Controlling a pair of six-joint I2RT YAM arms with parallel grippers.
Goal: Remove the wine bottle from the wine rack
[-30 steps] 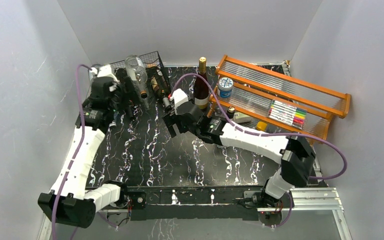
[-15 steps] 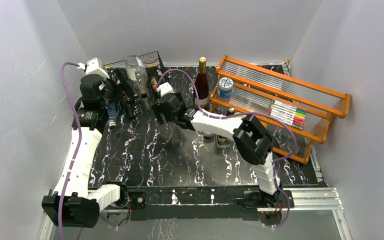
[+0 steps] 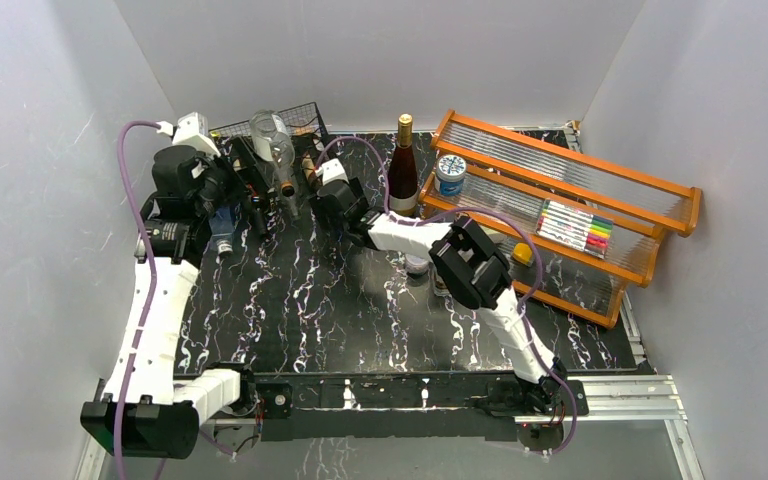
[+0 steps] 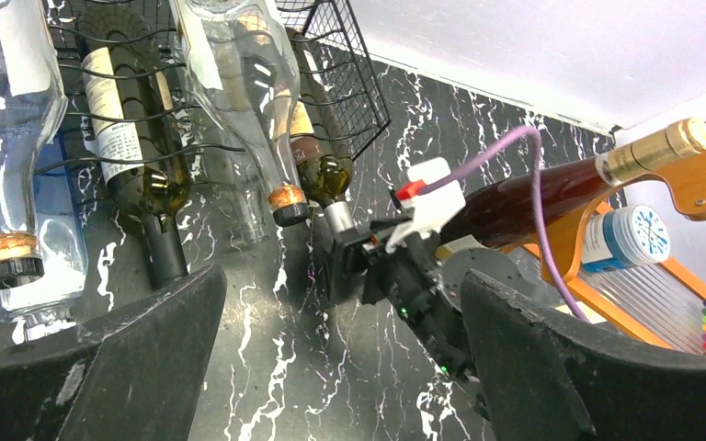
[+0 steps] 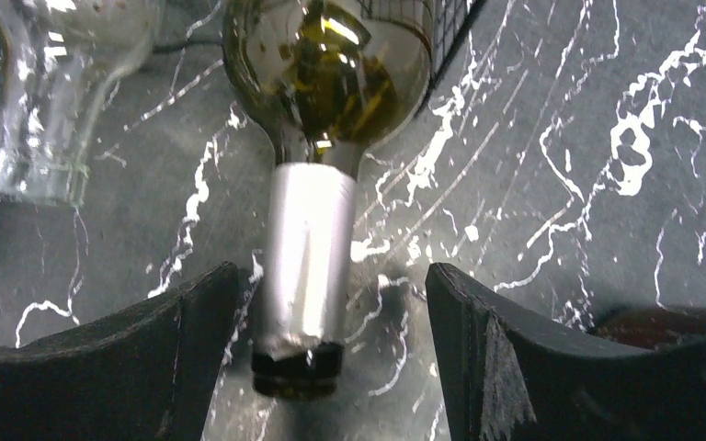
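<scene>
Silver foil on the neck of the wine bottle (image 5: 305,248) sits between the parted fingers of the right gripper (image 5: 331,308), which has no grip on it yet. The bottle lies in the wine rack (image 3: 305,110), neck pointing out; by this judgement, clamping and withdrawal are both outstanding. The left gripper (image 4: 340,285) hangs wide open near the rack, holding nothing

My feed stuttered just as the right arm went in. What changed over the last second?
The right gripper reached left and away to the wire rack. Its open jaws now straddle the neck of the silver-capped bottle but have not yet clamped. The left gripper drew back slightly leftward and is open. Nothing was taken or released. The upright bottle and the orange shelf stayed put.
</scene>
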